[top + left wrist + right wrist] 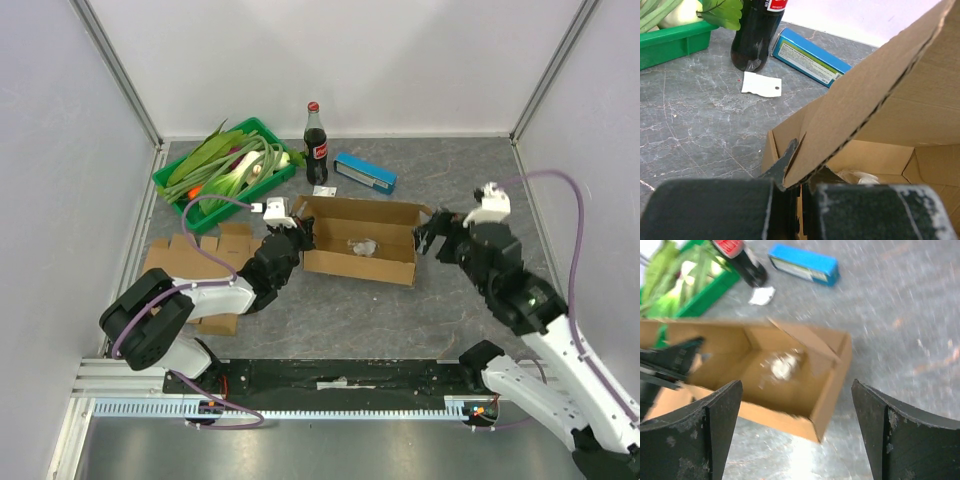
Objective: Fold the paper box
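An open brown paper box (pixel 362 262) lies in the middle of the table, with a small clear plastic wad (pixel 362 245) inside. My left gripper (pixel 303 232) is at the box's left end, shut on its left side flap (pixel 875 85), which stands up across the left wrist view. My right gripper (pixel 432 233) is open and empty, just off the box's right end; the box (pixel 790 390) shows between its fingers (pixel 715 430), a little beyond them.
A green tray of vegetables (pixel 225 165), a cola bottle (pixel 315 142), a blue carton (pixel 365 172) and a white tag (pixel 322 190) lie behind the box. Flat cardboard (pixel 190 265) lies at the left. Walls close three sides.
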`<action>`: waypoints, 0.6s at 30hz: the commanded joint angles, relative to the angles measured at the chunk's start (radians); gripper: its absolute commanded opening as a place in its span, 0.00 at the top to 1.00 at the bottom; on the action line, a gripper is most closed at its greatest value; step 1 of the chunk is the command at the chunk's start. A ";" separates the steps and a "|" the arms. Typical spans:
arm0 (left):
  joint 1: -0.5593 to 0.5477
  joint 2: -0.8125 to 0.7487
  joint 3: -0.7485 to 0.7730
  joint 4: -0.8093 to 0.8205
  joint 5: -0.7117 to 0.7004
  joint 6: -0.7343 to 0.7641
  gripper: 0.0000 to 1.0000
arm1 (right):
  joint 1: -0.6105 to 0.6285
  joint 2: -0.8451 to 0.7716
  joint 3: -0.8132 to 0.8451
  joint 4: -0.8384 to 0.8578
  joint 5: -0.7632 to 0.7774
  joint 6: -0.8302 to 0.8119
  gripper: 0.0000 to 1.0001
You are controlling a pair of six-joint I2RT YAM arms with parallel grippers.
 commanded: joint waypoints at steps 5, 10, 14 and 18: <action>-0.013 -0.020 -0.033 -0.085 -0.045 0.031 0.98 | -0.003 0.452 0.602 -0.270 -0.372 -0.659 0.02; -0.015 -0.032 -0.027 -0.096 -0.049 0.040 0.98 | 0.046 0.520 0.635 -0.202 -0.547 -0.843 0.05; -0.017 -0.035 -0.024 -0.104 -0.055 0.053 0.98 | 0.057 0.531 0.574 -0.131 -0.569 -0.914 0.12; -0.017 -0.037 -0.035 -0.098 -0.054 0.050 0.98 | 0.071 0.563 0.535 -0.054 -0.555 -0.969 0.28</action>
